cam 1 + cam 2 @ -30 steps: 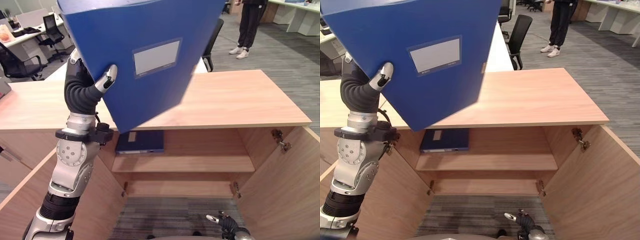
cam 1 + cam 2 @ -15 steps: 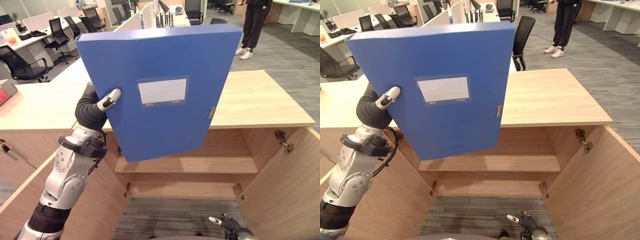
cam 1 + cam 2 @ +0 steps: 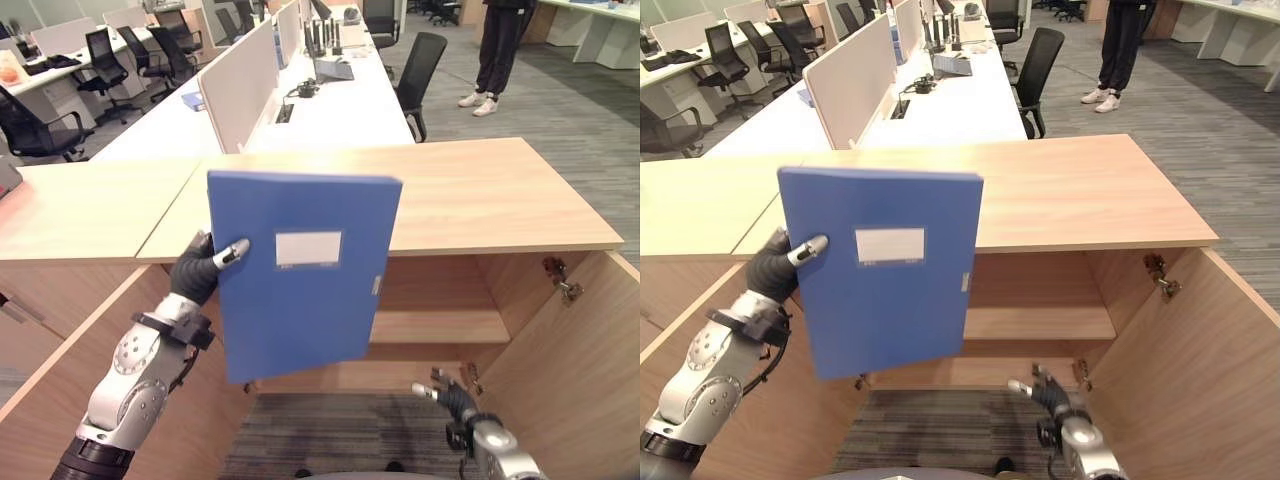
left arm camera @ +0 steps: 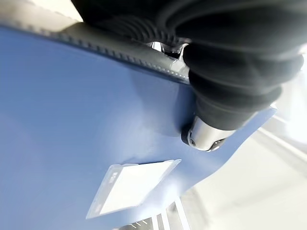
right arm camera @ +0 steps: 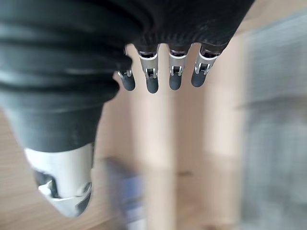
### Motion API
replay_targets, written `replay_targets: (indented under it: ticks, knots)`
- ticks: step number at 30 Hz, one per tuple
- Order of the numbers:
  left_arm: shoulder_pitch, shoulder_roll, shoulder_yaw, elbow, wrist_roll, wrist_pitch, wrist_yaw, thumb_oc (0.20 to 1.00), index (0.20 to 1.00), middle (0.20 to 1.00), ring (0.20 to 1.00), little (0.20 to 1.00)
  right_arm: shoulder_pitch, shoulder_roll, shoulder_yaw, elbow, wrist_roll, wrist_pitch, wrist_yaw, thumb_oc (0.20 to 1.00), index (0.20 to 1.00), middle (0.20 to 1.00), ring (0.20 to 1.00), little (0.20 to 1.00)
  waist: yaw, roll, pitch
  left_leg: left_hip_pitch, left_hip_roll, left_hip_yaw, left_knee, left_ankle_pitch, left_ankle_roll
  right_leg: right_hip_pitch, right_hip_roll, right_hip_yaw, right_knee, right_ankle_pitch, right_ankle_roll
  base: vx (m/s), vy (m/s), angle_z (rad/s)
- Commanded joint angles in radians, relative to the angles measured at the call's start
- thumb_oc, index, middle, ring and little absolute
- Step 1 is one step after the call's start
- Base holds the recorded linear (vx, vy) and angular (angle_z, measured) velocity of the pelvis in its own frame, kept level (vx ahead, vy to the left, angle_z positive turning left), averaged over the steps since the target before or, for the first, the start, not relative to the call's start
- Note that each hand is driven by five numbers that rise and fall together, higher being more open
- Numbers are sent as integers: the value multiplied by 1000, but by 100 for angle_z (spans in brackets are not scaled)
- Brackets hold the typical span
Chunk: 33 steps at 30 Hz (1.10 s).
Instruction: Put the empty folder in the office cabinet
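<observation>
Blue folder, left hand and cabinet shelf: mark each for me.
blue folder [image 3: 300, 300], left eye view, middle of its front cover
left hand [image 3: 196, 274], left eye view, dark cover at the folder's edge
cabinet shelf [image 3: 440, 326], left eye view, bare board

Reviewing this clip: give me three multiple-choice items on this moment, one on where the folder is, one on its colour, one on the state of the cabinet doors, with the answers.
1. Where is the folder?
A. Lying on the cabinet top
B. Held upright in front of the cabinet by the left hand
C. Lying on the floor

2. What colour is the held folder?
A. Red
B. Green
C. Blue

3. How do the cabinet doors stand?
A. Both open
B. Both shut
C. Removed

Answers:
1 B: the left hand grips the folder by its edge, thumb on the front, before the cabinet.
2 C: its cover is blue with a white label.
3 A: the right door and left door swing outward, baring the shelf.
</observation>
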Motion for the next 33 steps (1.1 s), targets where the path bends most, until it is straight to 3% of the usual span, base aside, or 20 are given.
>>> replay_targets:
  ticks: [1,7,10,22,33]
  knots:
    - [-67,-26,19,-6,28,-57,-22,200,200,200,200,200,-30,-68,-14,-158,60,-38,41,1000,1000,1000,1000,1000,-9,-55,18,22,9,46,13,-73,-38,86,-103,13,17,-141,107,0,0,0]
    - [-63,-44,6,6,67,-42,-50,200,200,200,200,200,-34,-152,-14,-401,99,-31,119,1000,1000,1000,1000,1000,-19,-65,16,27,13,57,13,-76,-35,80,-104,25,17,-139,109,13,12,-5]
    - [-72,-51,-10,5,76,-40,-55,200,200,200,200,200,-48,-151,-2,-418,128,-29,127,1000,1000,1000,1000,1000,-20,-67,14,27,14,59,13,-76,-35,79,-104,28,16,-139,109,8,6,-7]
    - [-115,-125,-49,-5,96,-33,-70,200,200,200,200,200,-90,-69,93,-437,140,-19,162,1000,1000,1000,1000,1000,-24,-71,12,30,18,63,13,-80,-31,79,-101,32,16,-142,107,0,0,0]
    - [-190,-159,-153,-26,84,-21,-113,200,200,200,200,200,-177,-31,221,-462,279,6,245,1000,1000,1000,1000,1000,-18,-76,12,25,21,60,13,-76,-33,78,-99,28,15,-144,105,0,0,0]
